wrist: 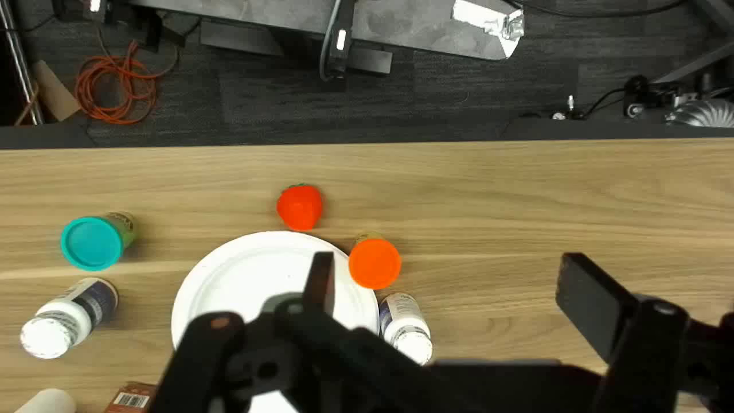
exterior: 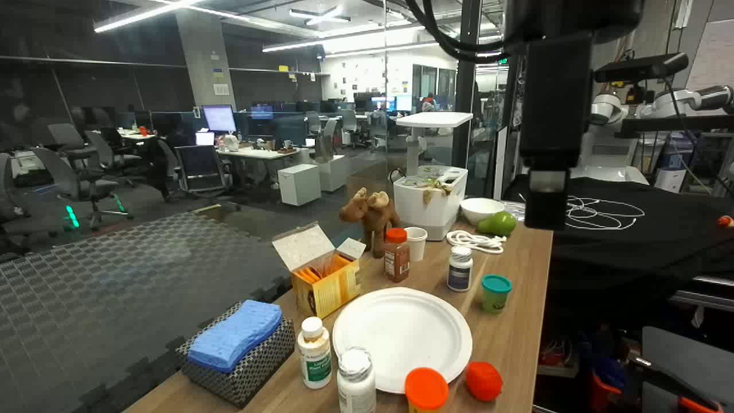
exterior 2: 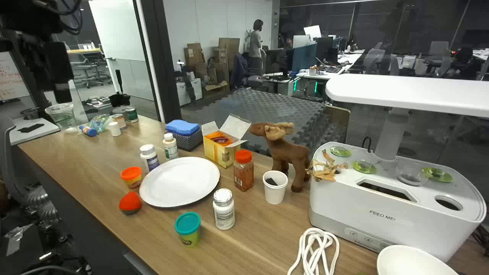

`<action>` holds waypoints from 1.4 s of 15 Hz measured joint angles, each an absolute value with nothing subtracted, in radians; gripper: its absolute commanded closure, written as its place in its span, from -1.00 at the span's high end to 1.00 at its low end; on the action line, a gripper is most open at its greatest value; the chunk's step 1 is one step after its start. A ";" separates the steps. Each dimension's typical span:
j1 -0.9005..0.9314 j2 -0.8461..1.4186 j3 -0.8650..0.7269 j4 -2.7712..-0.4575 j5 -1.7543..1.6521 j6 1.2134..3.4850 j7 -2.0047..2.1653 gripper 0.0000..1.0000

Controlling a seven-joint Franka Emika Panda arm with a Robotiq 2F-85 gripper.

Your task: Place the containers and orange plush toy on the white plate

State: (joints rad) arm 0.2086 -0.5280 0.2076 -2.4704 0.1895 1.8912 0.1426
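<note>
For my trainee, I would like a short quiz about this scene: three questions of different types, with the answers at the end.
1. True or false: the gripper stands open, holding nothing.
2. Fill in: the red-capped bottle stands between the white plate and a small white ....
3. Where does the plush toy stand? A) on the plate; B) inside the yellow box; C) on the table, beside the white planter.

Key: 1. True; 2. cup; 3. C

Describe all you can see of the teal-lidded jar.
The teal-lidded jar is short and round, its green body plastic-looking, its teal lid on; the print is too small to read. It stands upright on the wooden tabletop, touching nothing else, beside a white bottle and apart from the white plate.
</note>
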 measured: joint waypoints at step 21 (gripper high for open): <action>0.151 -0.095 0.231 -2.359 0.030 2.214 0.266 1.00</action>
